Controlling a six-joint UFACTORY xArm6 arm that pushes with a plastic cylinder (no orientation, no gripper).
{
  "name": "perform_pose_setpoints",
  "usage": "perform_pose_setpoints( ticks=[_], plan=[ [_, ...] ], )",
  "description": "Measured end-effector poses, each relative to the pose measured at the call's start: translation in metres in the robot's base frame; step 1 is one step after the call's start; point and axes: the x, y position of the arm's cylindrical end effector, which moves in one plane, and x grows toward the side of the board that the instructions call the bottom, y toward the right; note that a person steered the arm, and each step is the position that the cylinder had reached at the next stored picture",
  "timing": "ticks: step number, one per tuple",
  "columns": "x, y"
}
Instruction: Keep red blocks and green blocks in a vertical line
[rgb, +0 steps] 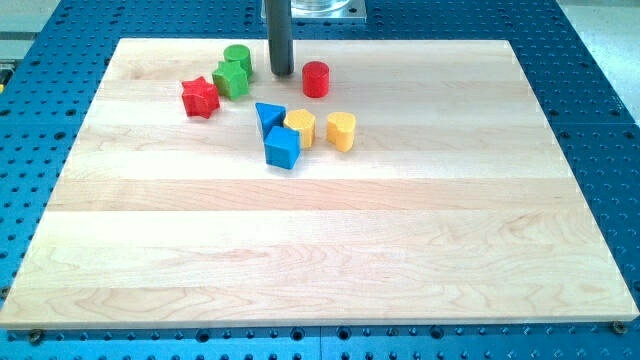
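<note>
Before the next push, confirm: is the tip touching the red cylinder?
No: my tip stands apart from the red cylinder, a strip of bare board between them.

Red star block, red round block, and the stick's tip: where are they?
red star block (200, 97), camera view, its top face.
red round block (316, 78), camera view, its side.
my tip (282, 74), camera view, rod's very end.

The only part of the robot that shows is a straight rod, dark grey, round and smooth, with a faint lighter line of reflection along its length. My tip (282, 74) is cut flat and plain. At the view's top the rod passes in front of a pale metallic fixture, perhaps a square plate, but the frame cuts it off.
</note>
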Motion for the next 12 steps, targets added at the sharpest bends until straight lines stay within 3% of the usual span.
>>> perform_pose_setpoints(
  ticks=[3, 5, 8, 10, 11, 12],
  plan=[
    [0.014, -0.084],
    [-0.019, -0.015],
    [-0.023, -0.071],
    [-0.024, 0.09],
    [-0.015, 0.094],
    [0.026, 0.036]
  ],
)
